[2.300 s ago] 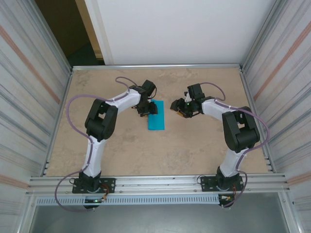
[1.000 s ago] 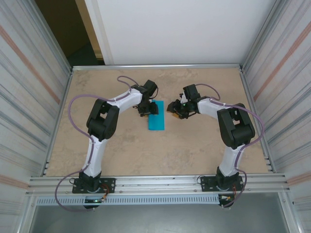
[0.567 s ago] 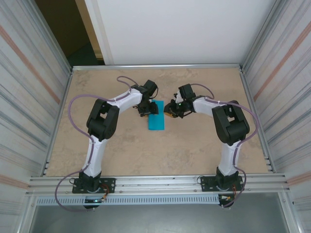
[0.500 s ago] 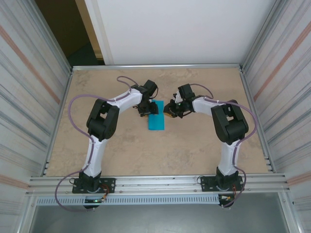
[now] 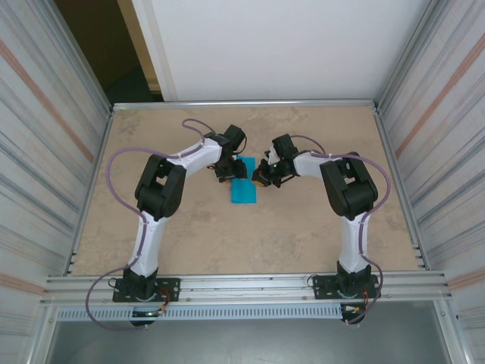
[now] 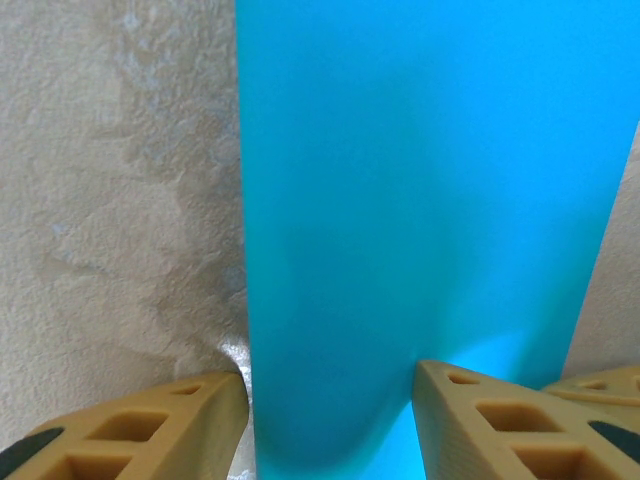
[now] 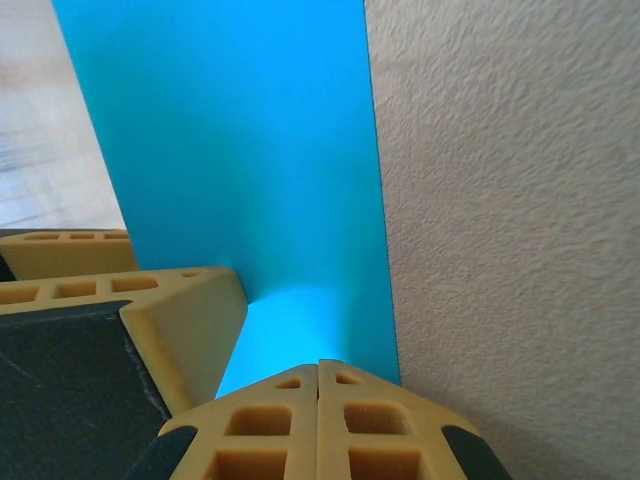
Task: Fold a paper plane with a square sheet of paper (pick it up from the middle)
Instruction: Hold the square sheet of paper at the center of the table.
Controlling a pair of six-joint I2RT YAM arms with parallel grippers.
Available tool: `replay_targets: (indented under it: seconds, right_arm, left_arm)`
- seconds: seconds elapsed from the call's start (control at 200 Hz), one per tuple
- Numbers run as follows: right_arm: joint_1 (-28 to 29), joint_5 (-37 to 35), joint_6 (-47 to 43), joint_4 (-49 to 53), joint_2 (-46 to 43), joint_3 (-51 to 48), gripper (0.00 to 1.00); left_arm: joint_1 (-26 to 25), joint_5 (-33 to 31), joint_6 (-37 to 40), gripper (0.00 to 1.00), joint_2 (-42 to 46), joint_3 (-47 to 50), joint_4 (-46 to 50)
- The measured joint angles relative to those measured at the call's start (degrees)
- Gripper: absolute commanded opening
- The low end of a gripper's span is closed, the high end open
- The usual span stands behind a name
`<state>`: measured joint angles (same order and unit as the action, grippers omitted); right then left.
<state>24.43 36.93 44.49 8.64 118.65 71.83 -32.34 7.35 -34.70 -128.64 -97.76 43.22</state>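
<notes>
The square sheet of paper (image 5: 243,183), folded into a narrow strip, lies flat on the table (image 5: 318,227) between the arms. The left jaws are part open over the middle of its left edge. The right jaws are pressed together, tips at the strip's right edge.

Risk: the closed tips may skate over the paper or shove the strip sideways, which would skew the crease. A light left hold would let it pivot.
</notes>
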Motion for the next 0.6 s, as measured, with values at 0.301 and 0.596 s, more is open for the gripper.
replay_targets:
  seconds: [0.301, 0.596]
  right_arm:
    - [0.0, 0.9, -0.3, 0.2, 1.7, 1.0, 0.00]
    - [-0.2, 0.9, -3.1, 0.9, 1.8, 0.7, 0.00]
  left_arm:
    - [0.0, 0.0, 0.0, 0.51, 0.0, 0.0, 0.0]
    - [0.0, 0.4, 0.4, 0.54, 1.5, -0.7, 0.0]
